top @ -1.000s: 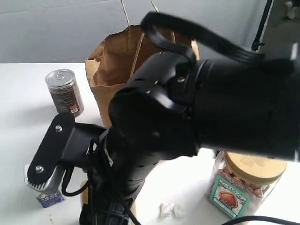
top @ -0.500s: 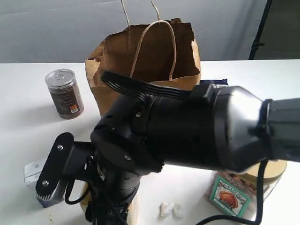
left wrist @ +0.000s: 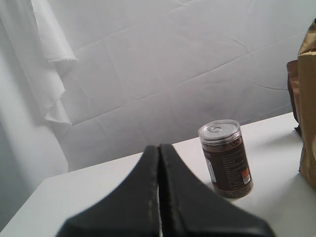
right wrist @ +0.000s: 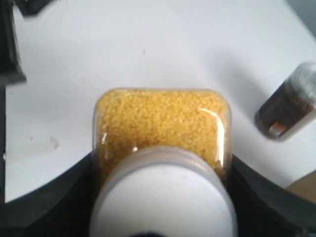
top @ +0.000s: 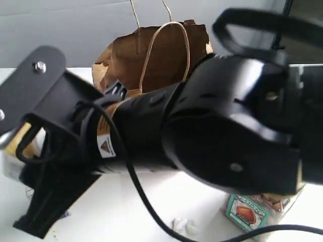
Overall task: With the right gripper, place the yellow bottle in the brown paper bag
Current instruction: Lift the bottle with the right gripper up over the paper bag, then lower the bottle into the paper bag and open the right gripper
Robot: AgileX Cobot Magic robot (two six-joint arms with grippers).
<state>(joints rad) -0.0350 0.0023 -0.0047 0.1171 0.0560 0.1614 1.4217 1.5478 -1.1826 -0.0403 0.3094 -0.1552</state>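
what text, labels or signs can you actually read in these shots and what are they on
No words read clearly in any view.
On the right arm, a warning sticker: a triangle sign, no legible words.
On the jar label: green with a brown picture, lettering blurred.
On the can: white print and an orange patch, too small to read.
On the yellow bottle: no label shows.

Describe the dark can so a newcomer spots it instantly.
Find the tall brown paper bag on the white table. The can stands upright beside it, not touching. Its silver pull-tab lid and dark brown contents set it apart from the white-capped yellow bottle.
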